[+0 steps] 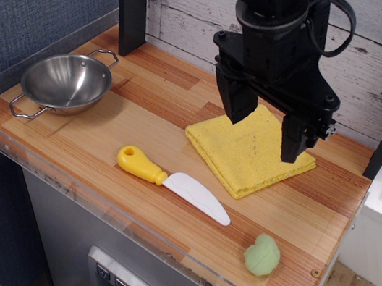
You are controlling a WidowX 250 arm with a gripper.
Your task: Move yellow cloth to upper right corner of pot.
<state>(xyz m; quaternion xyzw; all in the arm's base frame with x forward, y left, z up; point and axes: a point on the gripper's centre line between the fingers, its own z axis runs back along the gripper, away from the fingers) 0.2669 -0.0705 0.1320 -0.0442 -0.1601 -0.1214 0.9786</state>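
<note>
**Arm status: jaws spread, pointing down**

Black arm comes in from top of frame, wrist tilted. Gripper (264,133) faces down at a slight tilt, jaws wide apart, nothing between them. Near finger hangs lower in view than far one. Cable loops by wrist.

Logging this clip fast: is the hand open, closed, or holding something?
Hand: open, holding nothing; its fingers hang spread above the cloth.

The wooden tabletop (151,118) carries four items. The pot (65,83) sits at the left end. The yellow cloth (248,152) lies flat right of centre. A knife (173,183) lies near the front edge, and a green object (262,255) rests at front right.
</note>
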